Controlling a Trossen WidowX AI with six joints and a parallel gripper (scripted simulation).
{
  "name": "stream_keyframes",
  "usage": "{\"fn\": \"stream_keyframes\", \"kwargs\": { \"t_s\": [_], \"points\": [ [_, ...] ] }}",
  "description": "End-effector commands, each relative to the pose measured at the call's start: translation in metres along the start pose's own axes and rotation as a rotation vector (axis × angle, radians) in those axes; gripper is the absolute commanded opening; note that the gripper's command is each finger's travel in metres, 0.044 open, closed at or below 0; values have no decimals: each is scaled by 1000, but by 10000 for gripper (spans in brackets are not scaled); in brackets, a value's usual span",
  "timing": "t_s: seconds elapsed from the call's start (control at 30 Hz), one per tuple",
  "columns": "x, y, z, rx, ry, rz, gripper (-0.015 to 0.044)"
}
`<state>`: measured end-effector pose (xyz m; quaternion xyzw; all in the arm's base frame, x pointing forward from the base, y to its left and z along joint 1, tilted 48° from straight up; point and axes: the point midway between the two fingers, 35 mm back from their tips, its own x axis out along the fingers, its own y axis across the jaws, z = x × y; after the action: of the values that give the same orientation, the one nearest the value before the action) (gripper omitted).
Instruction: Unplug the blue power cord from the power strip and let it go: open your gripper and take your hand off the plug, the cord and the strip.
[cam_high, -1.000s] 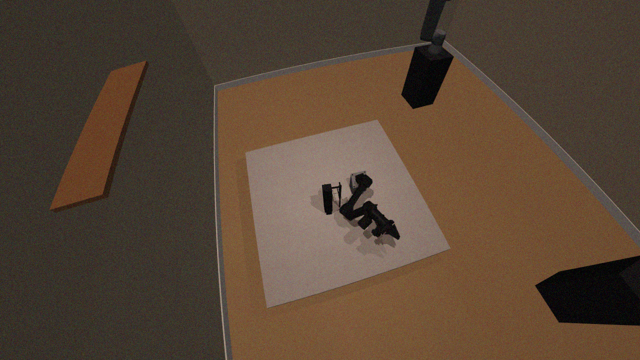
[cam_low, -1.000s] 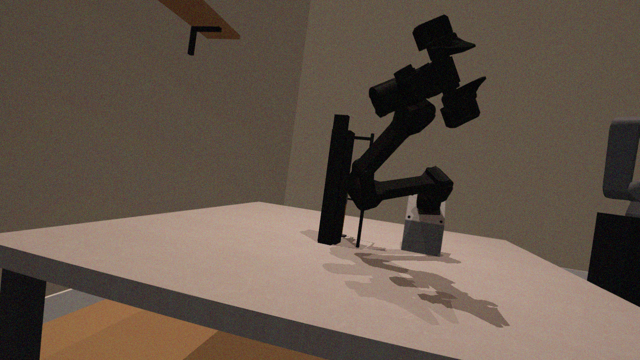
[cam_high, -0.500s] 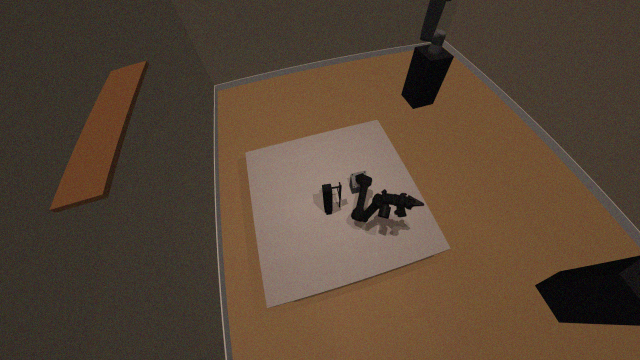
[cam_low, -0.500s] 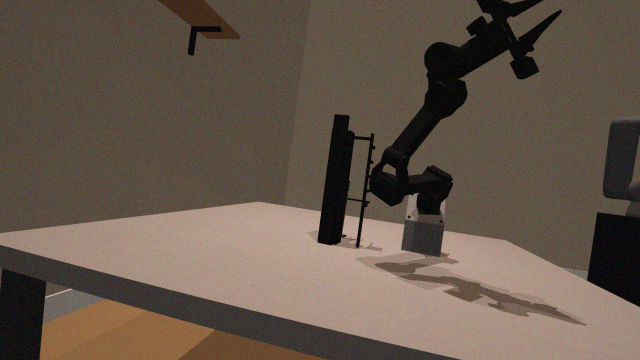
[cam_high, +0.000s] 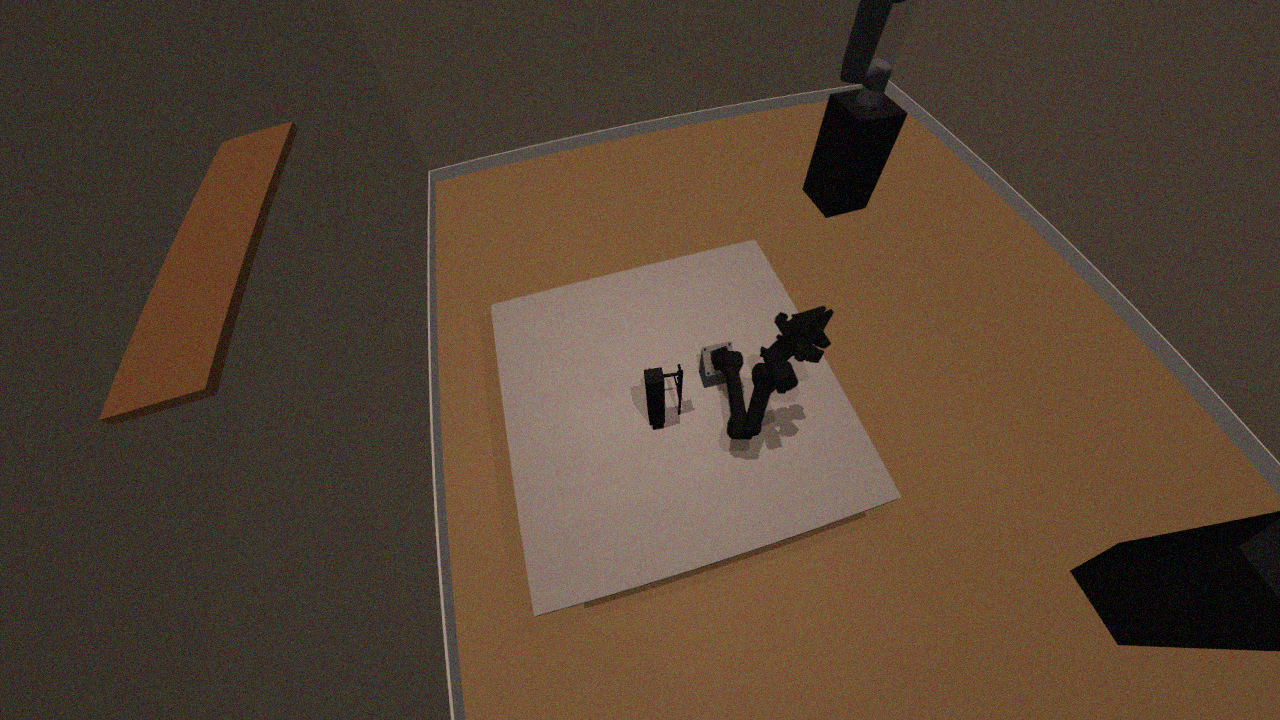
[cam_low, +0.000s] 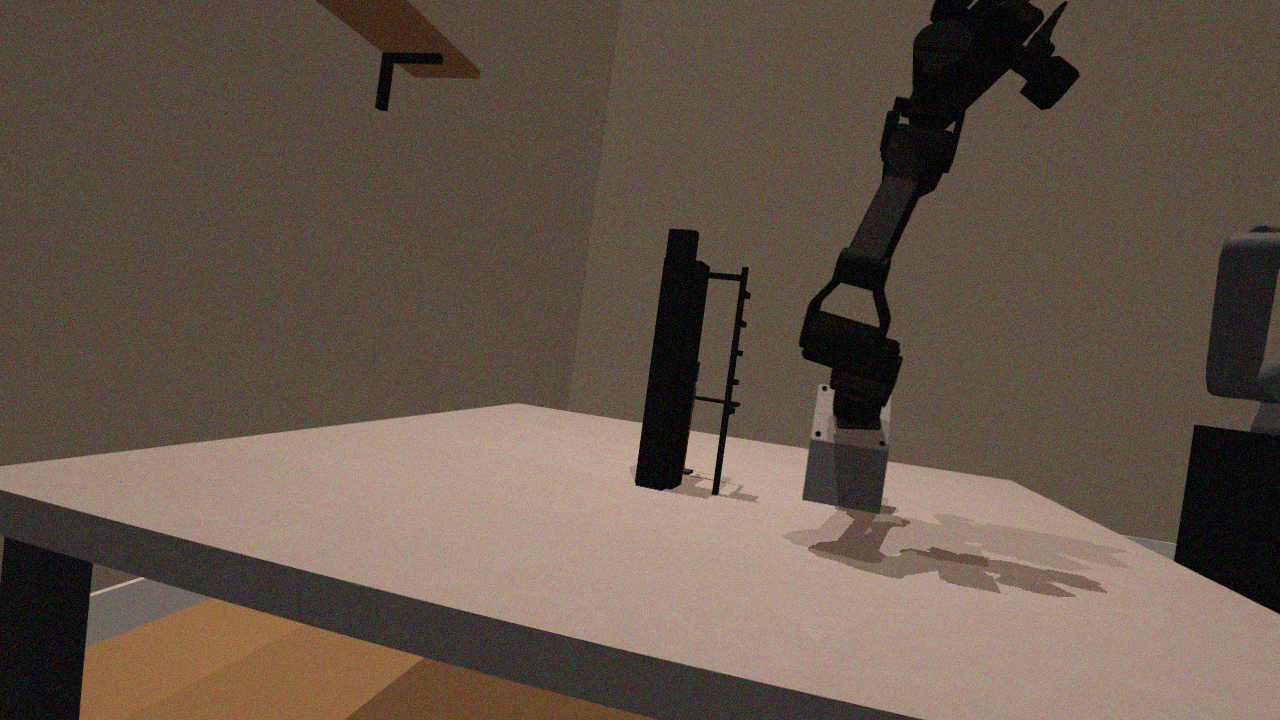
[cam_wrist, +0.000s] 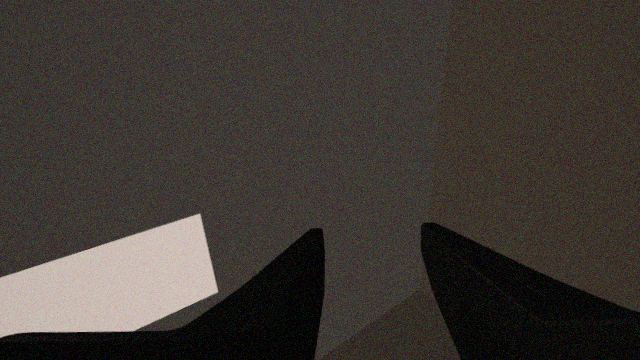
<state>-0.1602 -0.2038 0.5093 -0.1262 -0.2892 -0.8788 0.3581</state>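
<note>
Nearest, in front of the strip: pale table, bare of all but shadow on this stretch. Then the strip itself, black, standing upright on end on the table. On its arm-side face, about halfway up, a small blue patch: likely the plug, too small to tell, and too small to tell whether seated in a socket. Just beside the strip, on that same side, a thin dark frame with short rungs, upright, joined to the strip by slim cross-bars; no telling whether part of the cord.

Beyond the strip, to its right in the exterior view and apart from it: grey base on the table, carrying the black arm. Rises steeply up and away from the strip, upper end cut by the top edge of the view.

Hand high above the table, well apart from the strip, touching nothing. Fingers partly apart, a gap between, nothing in it; only dim wall and a bright, pale panel behind.

Farthest, above and left of the strip: orange shelf on the wall.
</note>
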Motion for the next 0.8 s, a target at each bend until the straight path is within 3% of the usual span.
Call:
{"fn": "stream_keyframes", "kwargs": {
  "t_s": [0.0, 0.3, 0.77],
  "points": [
    [6, 24, -44, -2, 155, 87, 160],
    [-20, 88, -164, 19, 587, 296, 160],
    [-143, 158, -295, -30, 1187, 561, 160]
  ]
}}
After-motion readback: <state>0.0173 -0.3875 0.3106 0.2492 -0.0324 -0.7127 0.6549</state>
